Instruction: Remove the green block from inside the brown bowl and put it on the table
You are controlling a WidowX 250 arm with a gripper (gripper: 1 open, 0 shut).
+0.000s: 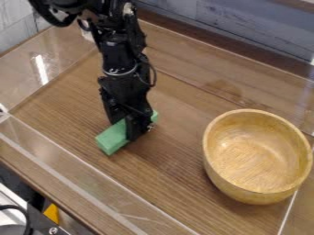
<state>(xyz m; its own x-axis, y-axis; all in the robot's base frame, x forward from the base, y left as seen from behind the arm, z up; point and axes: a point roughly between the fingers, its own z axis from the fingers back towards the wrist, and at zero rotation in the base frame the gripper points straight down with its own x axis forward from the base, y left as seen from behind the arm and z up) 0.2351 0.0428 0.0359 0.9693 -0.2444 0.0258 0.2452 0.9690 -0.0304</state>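
Observation:
The green block point(116, 139) lies on the table point(185, 101), left of the brown bowl point(256, 154). My gripper point(131, 126) points straight down, its black fingers closed around the block's upper right end. The block's lower left end sticks out from under the fingers and rests on the wood. Nothing lies inside the bowl, whose tan inside shows fully.
Low clear acrylic walls point(73, 188) run along the table's edges in front and at the left. The black arm point(105, 32) rises to the upper left. The bowl sits near the right front corner.

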